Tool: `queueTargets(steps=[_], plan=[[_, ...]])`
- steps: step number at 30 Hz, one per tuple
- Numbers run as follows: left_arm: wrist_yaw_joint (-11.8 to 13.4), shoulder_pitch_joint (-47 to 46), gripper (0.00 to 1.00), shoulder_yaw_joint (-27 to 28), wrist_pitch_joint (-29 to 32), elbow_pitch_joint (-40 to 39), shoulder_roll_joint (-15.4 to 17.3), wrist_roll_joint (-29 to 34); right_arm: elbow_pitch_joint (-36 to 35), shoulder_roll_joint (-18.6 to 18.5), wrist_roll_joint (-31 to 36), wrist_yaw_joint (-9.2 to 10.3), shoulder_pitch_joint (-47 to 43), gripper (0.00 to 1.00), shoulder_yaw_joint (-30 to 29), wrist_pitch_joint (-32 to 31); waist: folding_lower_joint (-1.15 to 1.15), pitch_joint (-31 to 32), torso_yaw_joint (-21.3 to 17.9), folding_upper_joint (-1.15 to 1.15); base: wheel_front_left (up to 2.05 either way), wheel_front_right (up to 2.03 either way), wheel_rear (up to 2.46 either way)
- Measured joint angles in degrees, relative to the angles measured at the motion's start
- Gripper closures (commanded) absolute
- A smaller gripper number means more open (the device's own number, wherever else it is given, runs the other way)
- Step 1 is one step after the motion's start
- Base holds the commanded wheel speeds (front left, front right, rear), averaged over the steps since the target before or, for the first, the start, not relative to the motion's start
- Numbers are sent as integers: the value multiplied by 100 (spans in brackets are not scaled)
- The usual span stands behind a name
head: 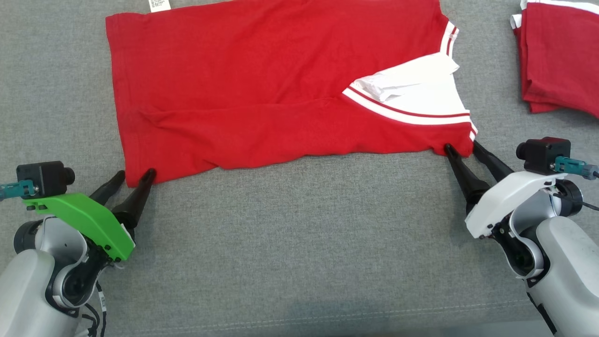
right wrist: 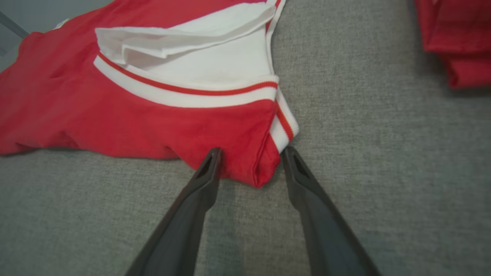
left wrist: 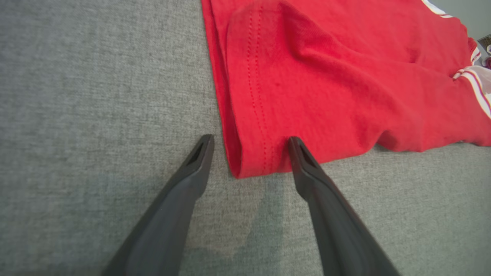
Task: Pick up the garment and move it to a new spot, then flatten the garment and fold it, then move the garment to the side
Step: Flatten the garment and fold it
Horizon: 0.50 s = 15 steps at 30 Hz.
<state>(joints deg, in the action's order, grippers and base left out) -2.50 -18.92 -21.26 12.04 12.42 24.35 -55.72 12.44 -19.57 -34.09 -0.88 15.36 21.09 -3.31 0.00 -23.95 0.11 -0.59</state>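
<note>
The garment (head: 262, 84), a red shirt with a white, red-striped collar, lies spread and folded over on the grey cloth surface. My left gripper (head: 135, 173) is open at its near left corner, and the hem corner (left wrist: 249, 161) sits between the two fingers. My right gripper (head: 462, 145) is open too, its fingers on either side of the near right corner (right wrist: 264, 168) just below the striped trim. In both wrist views (left wrist: 250, 140) (right wrist: 252, 150) the fingers stand apart and do not pinch the fabric.
A second red garment (head: 561, 56), folded, lies at the far right (right wrist: 456, 42). A white label (head: 159, 4) pokes out at the shirt's far edge. Bare grey cloth surface (head: 299, 234) stretches between my arms, in front of the shirt.
</note>
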Motion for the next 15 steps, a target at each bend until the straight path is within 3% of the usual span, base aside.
queueTargets(steps=[4, 5, 6, 7, 8, 9, 15], plan=[[0, -49, 0, -43, 0, 74, -23, 0, 52, 59, -1, -38, 60, 57, 53, -1, 0, 3, 1, 0, 0, 0, 0], [-1, -79, 24, -46, 0, 103, -24, 0, 59, 73, -1, -56, 62, 64, 57, -1, 0, 5, 0, 0, 0, 0, 0], [-3, -108, 24, -58, 0, 129, -29, 0, 64, 78, -1, -59, 62, 64, 62, -1, 0, 6, -3, 0, 0, 0, 0], [-9, -123, 53, -64, 0, 148, -37, -1, 65, 80, -2, -63, 64, 72, 68, -1, 0, 8, -5, 0, 0, 0, 0], [-24, -131, 86, -76, 1, 160, -48, -9, 67, 90, -22, -80, 64, 92, 67, 0, 0, 10, -9, 0, 0, 0, 0], [-53, -134, 100, -81, 1, 168, -63, -13, 73, 113, -43, -105, 64, 100, 68, 0, 0, 14, -12, 0, 0, 0, 0], [-159, -134, 100, -114, 79, 257, -119, -58, 142, 151, -191, -164, 58, 100, 30, 10, 0, 96, -32, 0, 0, 0, 0]])
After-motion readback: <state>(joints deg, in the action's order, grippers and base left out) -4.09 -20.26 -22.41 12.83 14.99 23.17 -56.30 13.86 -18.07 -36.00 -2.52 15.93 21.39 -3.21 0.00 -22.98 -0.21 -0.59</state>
